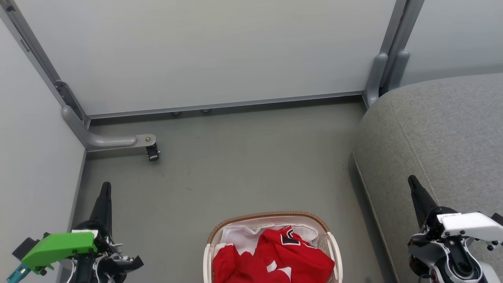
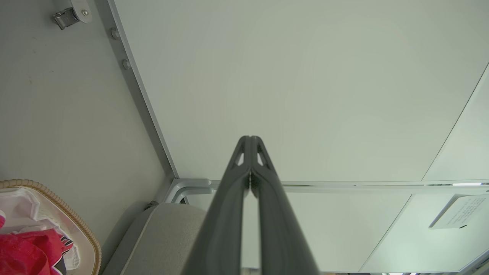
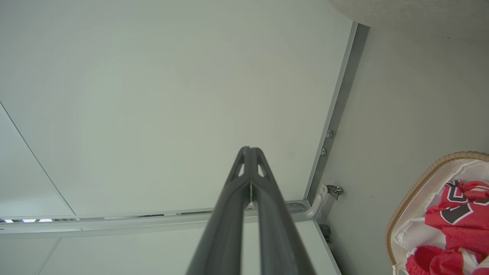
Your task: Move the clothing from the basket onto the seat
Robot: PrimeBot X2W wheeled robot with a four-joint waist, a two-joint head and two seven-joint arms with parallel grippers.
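Laundry run at the outset: we see the clothing, a red heap with black-and-white numerals on one fold, lying in the basket on the floor, low in the middle of the head view, with the white liner bunched behind it. Our left pincer hangs to the left of the basket, its two dark fingers pressed together and pinching nothing. Our right pincer hangs to the right, likewise pressed together and empty, and shows against the near edge of the seat, the big grey cushion on that side. The garments lie between the two pincers, nearer to us than either fingertip and well apart from both; each wrist view catches the basket off at its lower corner, so neither pincer points at it. Nothing has been lifted yet, so we judge the step in hand to be the first reach. To do it well we would spread the fingers before coming down, descend from above onto the top of the heap, clear of the woven rim, and pinch a thick red fold, not the liner. The right arm, already beside the seat, looks the handier one for the carry. The lift should go high enough that trailing cloth clears the rim and does not tip the basket.
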